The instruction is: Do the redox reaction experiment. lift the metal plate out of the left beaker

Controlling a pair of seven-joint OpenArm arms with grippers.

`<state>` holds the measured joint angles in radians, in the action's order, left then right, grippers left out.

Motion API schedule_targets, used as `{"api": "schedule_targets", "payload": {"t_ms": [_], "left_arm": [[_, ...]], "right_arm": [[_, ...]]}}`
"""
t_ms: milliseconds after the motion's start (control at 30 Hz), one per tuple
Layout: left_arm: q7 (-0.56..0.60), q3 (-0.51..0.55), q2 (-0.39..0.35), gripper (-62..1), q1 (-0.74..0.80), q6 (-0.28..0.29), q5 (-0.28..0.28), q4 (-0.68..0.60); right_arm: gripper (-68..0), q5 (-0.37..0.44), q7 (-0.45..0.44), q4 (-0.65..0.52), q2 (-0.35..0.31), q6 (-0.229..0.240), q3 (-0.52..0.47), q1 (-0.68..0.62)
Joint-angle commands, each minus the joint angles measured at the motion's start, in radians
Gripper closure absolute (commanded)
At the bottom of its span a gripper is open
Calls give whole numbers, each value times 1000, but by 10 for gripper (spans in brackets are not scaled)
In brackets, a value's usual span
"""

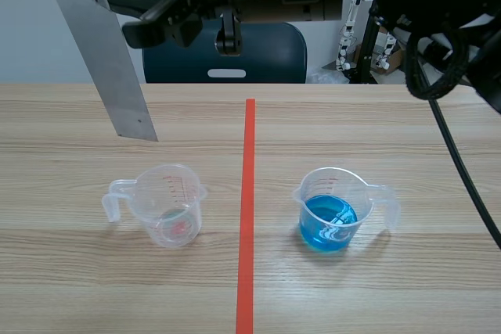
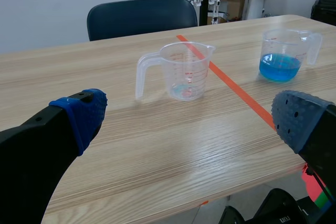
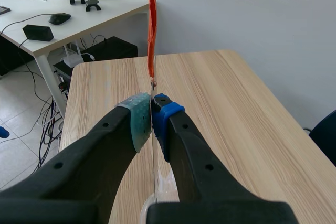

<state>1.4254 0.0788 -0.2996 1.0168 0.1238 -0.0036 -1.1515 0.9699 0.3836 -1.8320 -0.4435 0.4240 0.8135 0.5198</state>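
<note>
Right wrist view: your right gripper (image 3: pixel 152 113) had its pads clamped on thin edge of metal plate (image 1: pixel 117 68). Scene view showed plate hanging tilted above table, fully clear of left beaker (image 1: pixel 172 205). Your left gripper (image 2: pixel 191 116) had fingers wide apart, gripping nothing, low on near side of that beaker. You could count lift as done; judging by this, only keeping plate steady remained. Left beaker held faint pinkish trace at bottom; right beaker (image 1: pixel 333 209) held blue liquid.
</note>
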Motion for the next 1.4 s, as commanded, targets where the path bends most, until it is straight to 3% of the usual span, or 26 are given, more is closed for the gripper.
{"api": "schedule_targets", "payload": {"t_ms": [0,1367], "left_arm": [[22,0,-3,-623,8,-2,-7,-11],[26,0,-3,-623,8,-2,-7,-14]], "right_arm": [[-6,10,-18,-19,3,-4,2,15],[-6,11,11,-19,3,-4,2,16]]}}
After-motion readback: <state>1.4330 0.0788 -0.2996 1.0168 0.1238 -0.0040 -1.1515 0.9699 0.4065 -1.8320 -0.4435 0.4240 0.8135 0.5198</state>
